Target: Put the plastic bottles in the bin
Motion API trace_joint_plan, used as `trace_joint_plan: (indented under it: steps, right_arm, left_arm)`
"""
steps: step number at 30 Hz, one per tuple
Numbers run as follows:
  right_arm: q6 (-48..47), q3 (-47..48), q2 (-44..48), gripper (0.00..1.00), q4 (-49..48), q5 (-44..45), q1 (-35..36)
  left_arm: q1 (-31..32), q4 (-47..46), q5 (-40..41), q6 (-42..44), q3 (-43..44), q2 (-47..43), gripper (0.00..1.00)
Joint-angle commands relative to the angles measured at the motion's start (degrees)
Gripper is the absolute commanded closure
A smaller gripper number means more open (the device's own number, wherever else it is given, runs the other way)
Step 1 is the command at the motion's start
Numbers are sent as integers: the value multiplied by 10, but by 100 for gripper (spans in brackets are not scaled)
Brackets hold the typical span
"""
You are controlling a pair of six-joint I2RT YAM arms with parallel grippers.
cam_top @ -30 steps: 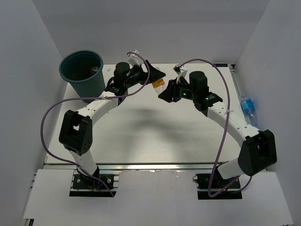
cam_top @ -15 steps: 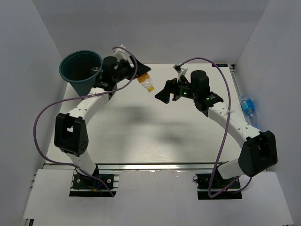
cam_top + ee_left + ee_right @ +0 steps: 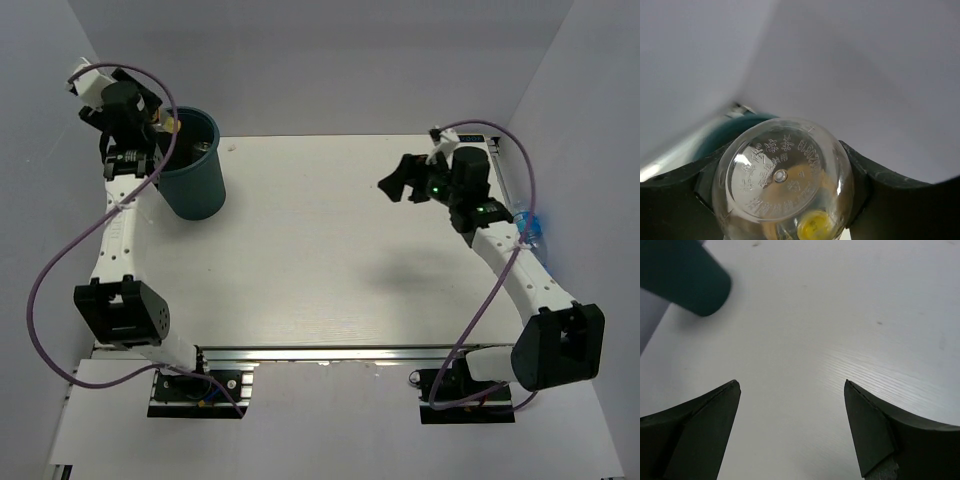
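Left hand (image 3: 150,140) is releasing an orange bottle (image 3: 782,175), seen base-on with its yellow cap pointing away, at the far-left corner, just over the left rim of the bin (image 3: 197,188). Judgement: for a clean drop, carry the bottle further in over the middle of the bin's mouth, cap down, then release fully so it cannot clip the rim and bounce onto the tabletop (image 3: 320,260). Right hand (image 3: 791,385) is released and empty above bare tabletop at far right; a blue-label bottle (image 3: 527,226) lies by the tabletop's right edge.
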State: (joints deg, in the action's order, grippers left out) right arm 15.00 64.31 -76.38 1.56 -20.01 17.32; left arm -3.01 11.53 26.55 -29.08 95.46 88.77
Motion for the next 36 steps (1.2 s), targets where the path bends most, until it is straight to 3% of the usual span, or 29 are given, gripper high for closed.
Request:
trace_joint_plan:
  steps: [1, 2, 3, 7, 12, 14, 15, 19, 22, 26, 30, 36]
  right_arm:
    - [11, -23, 32, 12, 38, 28, -63]
    - [2, -28, 44, 12, 49, 52, -74]
    - [-6, -32, 49, 11, 56, 70, -84]
    - [-86, -4, 58, 11, 118, 132, -165]
    - [-221, 52, -7, 11, 192, 264, -242]
    - [-256, 70, -55, 11, 195, 334, -268]
    - [-267, 77, -73, 11, 198, 355, -277]
    - [-306, 105, -162, 11, 191, 401, -322]
    - [-347, 107, -228, 11, 158, 395, -335]
    - [-366, 111, -284, 11, 121, 422, -350]
    - [-357, 75, -309, 15, 39, 422, -373]
    - [-369, 58, -352, 16, 13, 498, -374]
  left_arm:
    - [-37, 46, 104, 43, 17, 60, 28]
    - [-38, 36, 101, 53, 23, 70, 10]
    - [-39, 34, 98, 62, 29, 80, 2]
    - [-39, 65, 54, 71, 93, 126, 2]
    - [-38, 115, 19, 68, 216, 147, 2]
    - [-38, 125, -20, 66, 231, 136, 2]
    - [-38, 125, -78, 67, 229, 128, 2]
    - [-19, 74, -210, 48, 138, 47, 2]
    - [69, 15, -202, 53, 13, -33, 2]
    - [114, -42, -199, 42, -132, -102, 2]
    - [114, -38, -205, 21, -174, -120, 2]
    - [115, -35, -213, 9, -207, -123, 2]
